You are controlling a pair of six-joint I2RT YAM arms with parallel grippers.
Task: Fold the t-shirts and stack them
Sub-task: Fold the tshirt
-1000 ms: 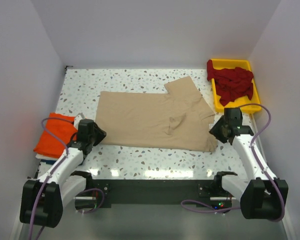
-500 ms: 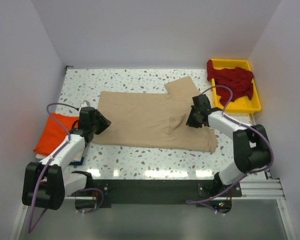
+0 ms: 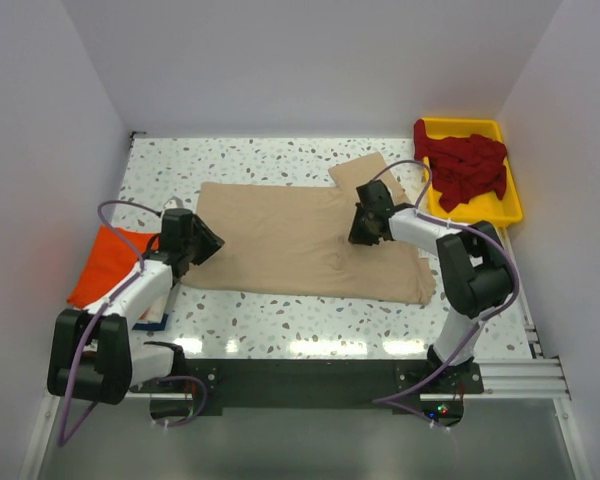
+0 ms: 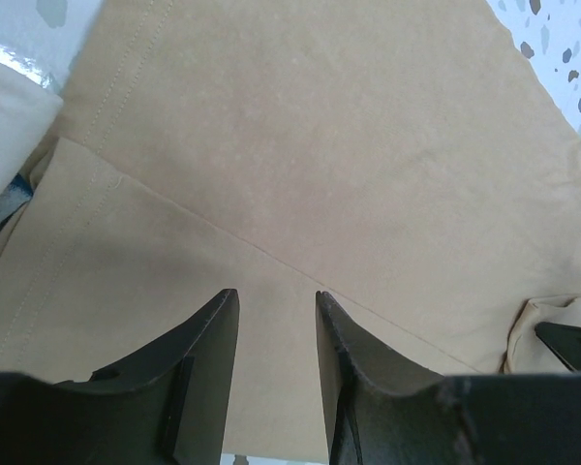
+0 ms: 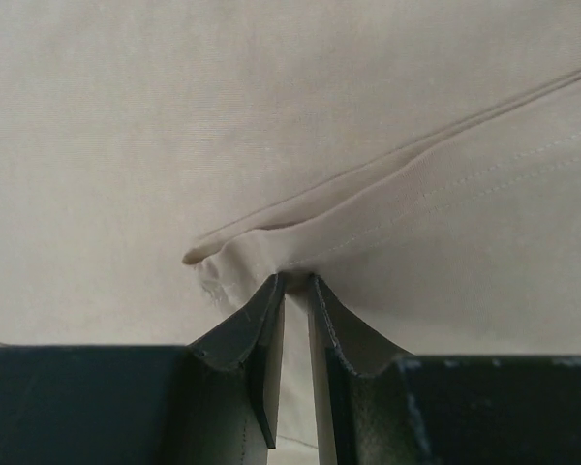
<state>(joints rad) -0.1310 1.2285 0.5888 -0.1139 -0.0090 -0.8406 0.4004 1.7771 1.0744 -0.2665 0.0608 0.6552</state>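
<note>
A beige t-shirt lies spread flat in the middle of the table, with one sleeve pointing to the far right. My left gripper is open over the shirt's left edge. In the left wrist view its jaws stand apart above the beige cloth, near a diagonal fold line. My right gripper is low on the shirt's right part. In the right wrist view it is shut on a raised fold of the beige shirt. An orange t-shirt lies folded at the left edge. Dark red t-shirts lie bunched at the far right.
The dark red shirts lie in a yellow tray at the far right corner. A bit of white and blue cloth shows under the orange shirt. White walls close in on the left, far and right sides.
My right arm has swung left from the shirt's right edge to its middle right and pinched a fold. My left gripper has moved slightly farther onto the shirt's left edge.
</note>
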